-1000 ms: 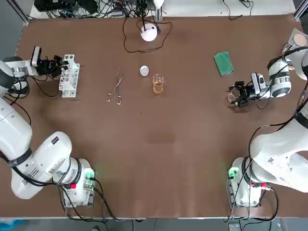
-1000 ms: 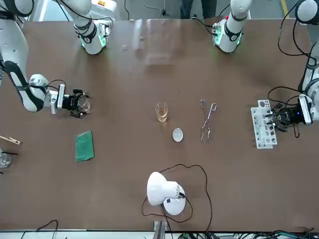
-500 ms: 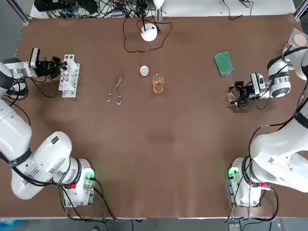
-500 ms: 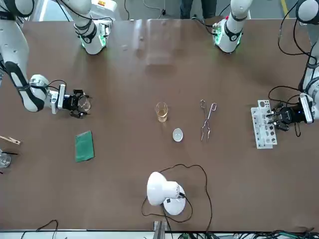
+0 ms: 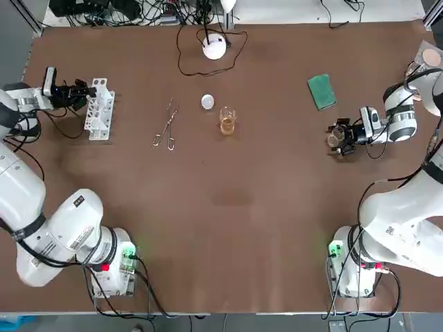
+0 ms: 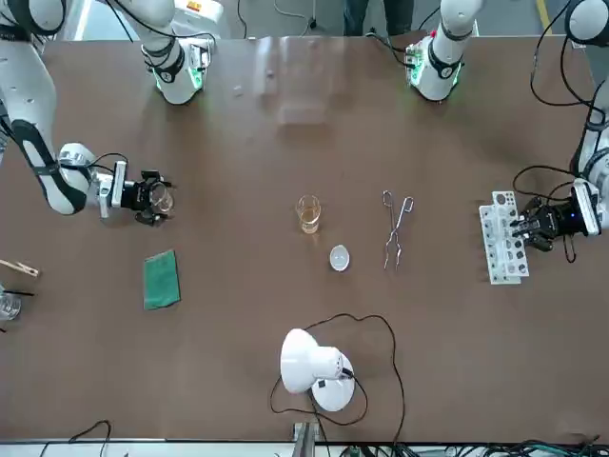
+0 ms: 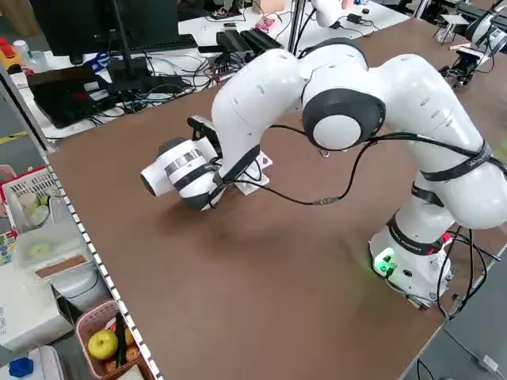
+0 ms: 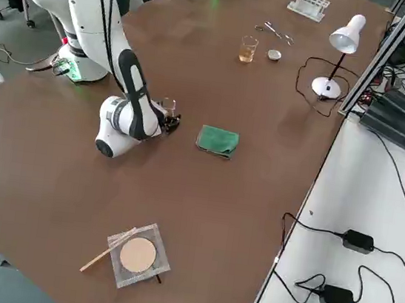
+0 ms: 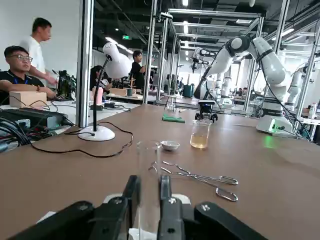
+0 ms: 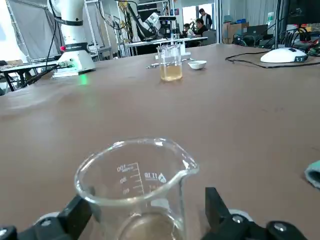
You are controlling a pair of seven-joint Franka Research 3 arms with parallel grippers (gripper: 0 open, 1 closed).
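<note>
Pinching a glass test tube (image 9: 148, 167) in the left tool (image 5: 83, 90) at 9 o'clock, by the test tube rack (image 5: 99, 111). Could bump it and crack. Right tool (image 5: 337, 138) around a beaker (image 10: 135, 185) at 3 o'clock; still wide open.

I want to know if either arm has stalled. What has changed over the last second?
The left pincer, shut on a test tube, has drawn back a little from the tube rack toward the table's left edge. The right pincer stayed at the empty beaker. The tube rack, tongs, amber-filled beaker, green cloth and lamp did not move.
</note>
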